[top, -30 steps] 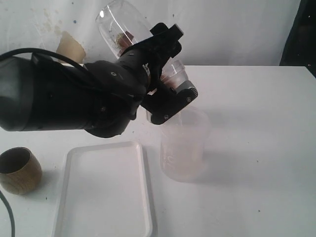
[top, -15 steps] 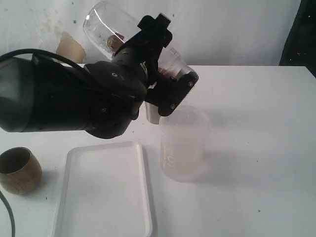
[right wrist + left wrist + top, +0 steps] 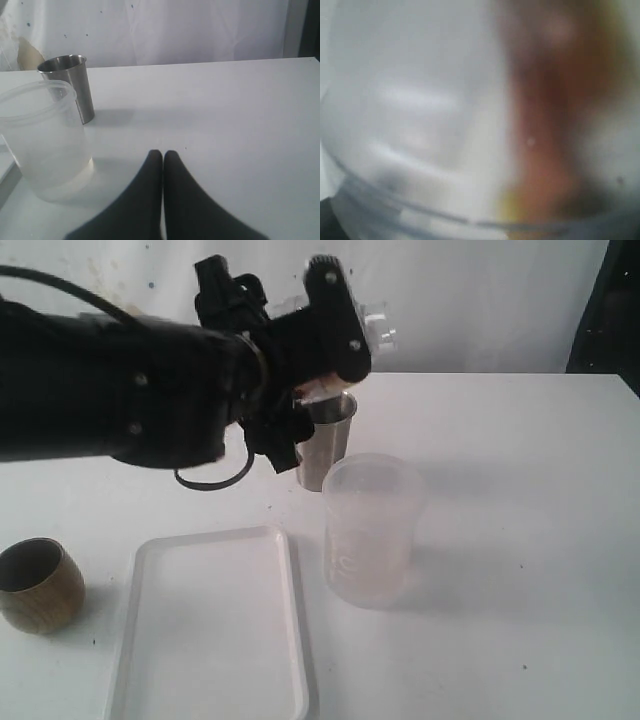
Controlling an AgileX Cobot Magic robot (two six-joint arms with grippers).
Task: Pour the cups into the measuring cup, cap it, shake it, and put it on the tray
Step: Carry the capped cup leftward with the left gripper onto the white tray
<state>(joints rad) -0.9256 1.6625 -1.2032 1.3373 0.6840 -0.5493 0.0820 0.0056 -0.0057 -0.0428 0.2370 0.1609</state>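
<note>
My left gripper [image 3: 338, 335] is raised at the back of the table and is shut on the clear measuring cup [image 3: 377, 326]. Only a sliver of the cup shows past the black fingers [image 3: 335, 300]. Up close in the left wrist view, the measuring cup [image 3: 435, 120] fills the frame as a blur with brown and yellow contents. The steel tumbler [image 3: 326, 448] [image 3: 69, 82] stands upright just below that gripper. The brown wooden cup [image 3: 38, 585] sits at the left edge. The white tray [image 3: 215, 630] lies empty at the front. My right gripper [image 3: 162, 153] is shut on nothing, over the table.
A wide frosted container [image 3: 370, 530] [image 3: 42, 140] stands right of the tray and in front of the steel tumbler. The bulky black left arm [image 3: 120, 390] spans the left half of the exterior view. A white backdrop closes the far side.
The left wrist has swung and rolled with the measuring cup. The cup stuck out up-left a second ago and is now mostly hidden behind the gripper. The steel tumbler has come into view.
</note>
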